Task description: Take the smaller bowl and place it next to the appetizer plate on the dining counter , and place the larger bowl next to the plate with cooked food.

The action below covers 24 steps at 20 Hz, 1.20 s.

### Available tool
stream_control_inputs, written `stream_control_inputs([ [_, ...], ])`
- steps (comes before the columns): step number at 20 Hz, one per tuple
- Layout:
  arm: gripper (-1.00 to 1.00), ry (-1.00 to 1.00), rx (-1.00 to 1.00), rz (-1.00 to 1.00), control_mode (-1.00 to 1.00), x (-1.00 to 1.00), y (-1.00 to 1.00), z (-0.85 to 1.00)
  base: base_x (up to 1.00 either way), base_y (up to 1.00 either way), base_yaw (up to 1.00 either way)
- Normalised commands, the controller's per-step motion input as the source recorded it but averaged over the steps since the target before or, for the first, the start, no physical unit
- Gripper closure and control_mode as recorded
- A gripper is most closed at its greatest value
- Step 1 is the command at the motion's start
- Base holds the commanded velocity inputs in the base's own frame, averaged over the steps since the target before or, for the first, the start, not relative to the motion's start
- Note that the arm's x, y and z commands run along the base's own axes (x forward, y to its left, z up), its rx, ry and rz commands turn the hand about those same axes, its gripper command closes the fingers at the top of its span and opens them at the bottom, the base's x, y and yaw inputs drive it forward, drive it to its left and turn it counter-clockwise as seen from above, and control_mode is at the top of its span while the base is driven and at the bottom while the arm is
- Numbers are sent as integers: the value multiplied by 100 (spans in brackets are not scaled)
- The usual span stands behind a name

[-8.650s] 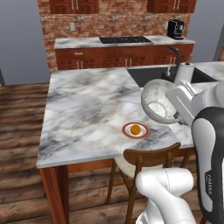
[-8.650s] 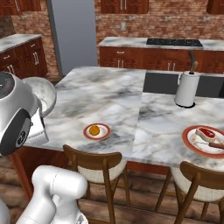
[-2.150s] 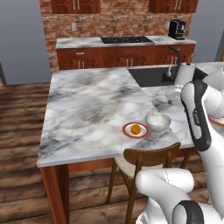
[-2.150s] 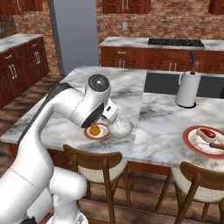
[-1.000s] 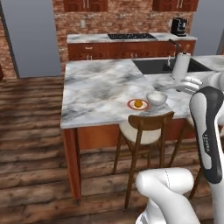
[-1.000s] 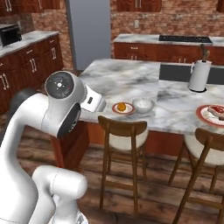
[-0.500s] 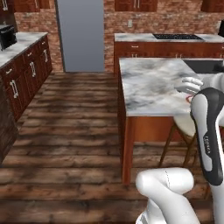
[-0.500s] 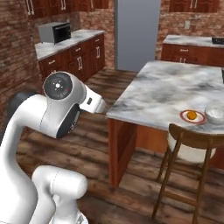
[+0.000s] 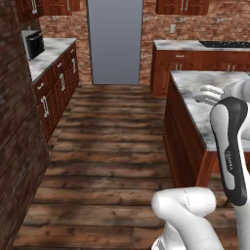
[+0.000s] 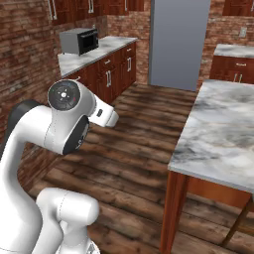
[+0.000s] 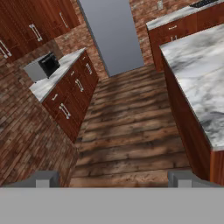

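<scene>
The dining counter (image 9: pixel 191 100) is a white marble island on a reddish wood base. It runs along the right side of the left base view, and its bare corner (image 10: pixel 223 131) fills the right of the right base view. Both bowls and both plates are out of view. In the hand view my gripper (image 11: pixel 113 179) is open, its two fingertips (image 11: pixel 43 178) standing wide apart with nothing between them. It hangs above the wooden floor, left of the counter's edge (image 11: pixel 199 78). My white arm (image 10: pixel 69 124) is folded close to the base.
A tall grey doorway (image 9: pixel 114 41) stands at the far end of the wooden floor (image 9: pixel 107 161). Wall cabinets with a marble top carry a microwave (image 10: pixel 79 40) on the left. A brick wall (image 9: pixel 19 146) is close on the left. A back counter (image 9: pixel 205 46) holds a stove.
The whole picture has swung left with the base. The red-rimmed plate, the pale bowl and the chair have slid off the right edge. The jaws have stayed wide apart.
</scene>
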Motion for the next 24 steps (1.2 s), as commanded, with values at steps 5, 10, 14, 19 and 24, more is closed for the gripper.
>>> stream_control_inputs([
  [5,-100,0,0,0,100,0,0,0,100,100,0],
  [10,-100,0,0,0,100,0,0,0,100,97,0],
  [14,-100,0,0,0,100,0,0,0,100,43,3],
  [19,-100,0,0,0,100,0,0,0,100,-19,17],
  [24,-100,0,0,0,100,0,0,0,100,-60,35],
])
